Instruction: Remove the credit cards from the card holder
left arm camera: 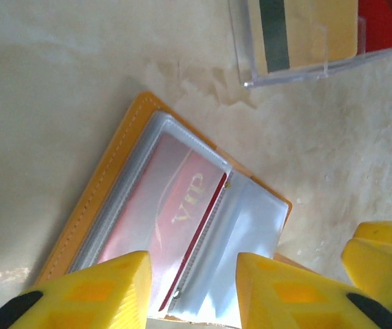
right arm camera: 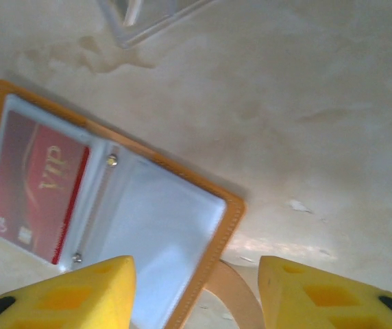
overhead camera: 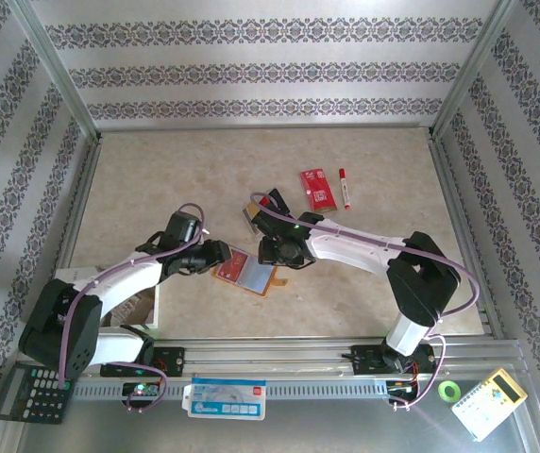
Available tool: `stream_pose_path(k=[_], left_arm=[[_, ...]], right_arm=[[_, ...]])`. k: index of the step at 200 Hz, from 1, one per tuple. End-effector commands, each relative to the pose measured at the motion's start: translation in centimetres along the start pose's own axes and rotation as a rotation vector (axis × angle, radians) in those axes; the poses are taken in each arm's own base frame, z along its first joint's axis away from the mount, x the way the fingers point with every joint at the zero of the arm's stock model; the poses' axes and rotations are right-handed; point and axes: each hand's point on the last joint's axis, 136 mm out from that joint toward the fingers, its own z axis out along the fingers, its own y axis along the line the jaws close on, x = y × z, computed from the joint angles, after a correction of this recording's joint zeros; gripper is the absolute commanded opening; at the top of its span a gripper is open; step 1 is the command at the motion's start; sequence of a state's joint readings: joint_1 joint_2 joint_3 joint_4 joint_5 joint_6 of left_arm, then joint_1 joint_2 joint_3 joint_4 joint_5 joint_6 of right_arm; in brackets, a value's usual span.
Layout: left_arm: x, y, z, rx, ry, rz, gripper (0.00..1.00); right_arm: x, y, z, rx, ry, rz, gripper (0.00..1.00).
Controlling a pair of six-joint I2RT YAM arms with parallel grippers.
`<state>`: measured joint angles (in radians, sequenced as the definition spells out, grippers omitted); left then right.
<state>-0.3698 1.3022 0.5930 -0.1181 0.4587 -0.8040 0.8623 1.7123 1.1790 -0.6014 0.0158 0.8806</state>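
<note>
Item 1: card holder, orange with a stitched edge, lying open and flat on the counter in front of me, clear pockets up.
Item 2: red credit card, marked VIP, seated in 1 pocket.
Item 3: tan credit card, dark stripe, inside a clear tray nearby.

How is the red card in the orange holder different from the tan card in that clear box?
The red card carries gold VIP lettering; the tan card bears a dark stripe. The red card sits in a pocket of the card holder; the tan card lies in a clear box. Both are thin rectangles.
</note>
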Motion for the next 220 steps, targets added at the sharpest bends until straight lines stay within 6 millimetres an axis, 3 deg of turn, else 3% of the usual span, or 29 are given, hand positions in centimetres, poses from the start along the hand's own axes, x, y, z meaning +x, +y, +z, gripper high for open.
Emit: stream_pose_path(k=[1, 32, 73, 102, 123, 157, 185, 220], left_arm=[[-0.7, 1.2, -0.8, -0.051, -0.022, -0.031, 0.42], [-1.4, 1.9, -1.3, -0.064, -0.044, -0.053, 0.49], [-1.7, 2.5, -1.6, -0.077, -0.053, -0.073, 0.59], [-1.7, 2.5, -1.5, -0.074, -0.045, -0.074, 0.65], [-1.7, 2.3, -1.6, -0.07, -0.035, -0.059, 0.66], [-1.6, 1.9, -1.5, -0.064, -0.013, -0.037, 0.66], [-1.4, 1.7, -1.1, -0.053, 0.016, -0.035, 0.65], [-1.1, 1.6, -0.1, -0.043, 0.054, -0.032, 0.62]], right_arm=[[1.1, 2.3, 1.2, -0.068, 0.053, -0.072, 0.46], [2.2, 3.0, 2.7, -0.087, 0.111, -0.103, 0.38], [2.9, 0.9, 5.7, -0.011, 0.162, -0.146, 0.38], [2.1, -1.5, 7.6, 0.065, 0.194, -0.248, 0.37], [0.9, -2.0, 8.1, 0.065, 0.186, -0.351, 0.37], [-1.2, -1.7, 6.9, 0.062, 0.126, -0.456, 0.38], [-2.6, -0.1, 4.2, -0.002, 0.047, -0.399, 0.4], [-2.9, 2.0, 1.8, -0.125, -0.041, -0.25, 0.43]])
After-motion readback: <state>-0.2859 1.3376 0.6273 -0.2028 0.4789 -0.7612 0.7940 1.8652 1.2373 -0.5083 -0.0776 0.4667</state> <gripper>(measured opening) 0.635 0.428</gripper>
